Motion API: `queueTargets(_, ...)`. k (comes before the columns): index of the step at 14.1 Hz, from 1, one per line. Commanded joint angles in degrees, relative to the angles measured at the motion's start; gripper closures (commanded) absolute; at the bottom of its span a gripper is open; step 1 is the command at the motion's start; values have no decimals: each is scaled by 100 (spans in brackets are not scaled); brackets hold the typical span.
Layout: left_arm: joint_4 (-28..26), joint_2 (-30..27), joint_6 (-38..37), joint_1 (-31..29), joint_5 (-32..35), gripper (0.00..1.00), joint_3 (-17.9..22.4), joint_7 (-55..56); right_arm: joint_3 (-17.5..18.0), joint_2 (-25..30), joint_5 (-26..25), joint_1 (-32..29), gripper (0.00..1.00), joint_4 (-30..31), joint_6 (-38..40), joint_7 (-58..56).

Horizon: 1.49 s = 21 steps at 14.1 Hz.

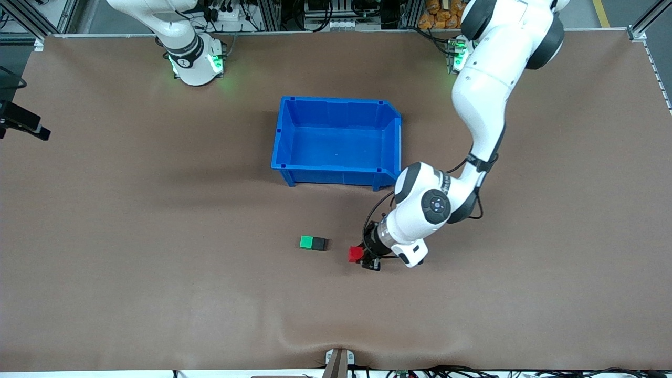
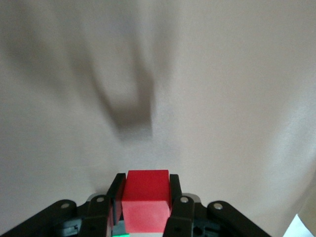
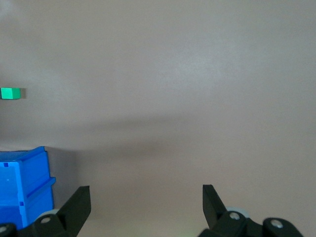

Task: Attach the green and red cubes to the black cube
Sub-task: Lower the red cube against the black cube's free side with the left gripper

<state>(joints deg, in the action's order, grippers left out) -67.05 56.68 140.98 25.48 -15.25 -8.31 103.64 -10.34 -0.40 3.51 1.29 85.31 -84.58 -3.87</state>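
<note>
Right arm: its gripper hangs high at the left edge of the front view, at the right arm's end of the table [image 1: 105,220].
Right pincer [image 3: 146,207]: fingers spread wide apart, holding nothing; it looks out over bare table, with a corner of the bin and the green cube in its view.
Bin [image 1: 283,131]: blue, open-topped, nothing in it; it stands farther from the front camera than the cubes.
Green cube [image 1: 306,242]: on the table, touching the black cube on the side toward the right arm's end; this joint looks already made.
Black cube [image 1: 318,243]: on the table, its face toward the left arm's end bare and free.
Red cube [image 1: 356,254]: clamped between the fingers of the left pincer, low over the table; a gap separates it from the black cube.
Left pincer [image 1: 367,258]: closed on the red cube; the left wrist view shows one finger [image 2: 116,195] pressed flat to each side of the cube.
Key relation: the green-black pair runs along the table's length, and the red cube lies off the pair's free black end, slightly nearer the front camera.
Judged next move: a short travel toward the right arm's end, nudged slightly away from the front camera, to seat red against black.
Risk: a skewed approach could push the pair instead of mating with it.
</note>
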Motion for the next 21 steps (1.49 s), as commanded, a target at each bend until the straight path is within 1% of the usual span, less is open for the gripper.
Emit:
queueTargets(1,491,370,78,194,-180,100,57,104,-3,-12,-52,-85,0,-59,91,89)
queueTargets(3,492,449,70,195,-189,100,-4,69,-3,-48,-61,-121,0,-41,100,80)
queueTargets(4,500,510,70,195,-189,100,-100,43,6,-56,-52,-112,0,-41,100,80)
queueTargets(7,544,677,70,238,-189,100,-145,-19,15,-83,-96,-68,0,-59,301,80)
queueTargets(15,535,704,-18,449,-268,100,-145,43,23,-65,-157,-77,0,-76,302,80)
queueTargets(21,518,757,-9,537,-268,100,-119,60,41,-83,-298,-24,0,-76,267,106)
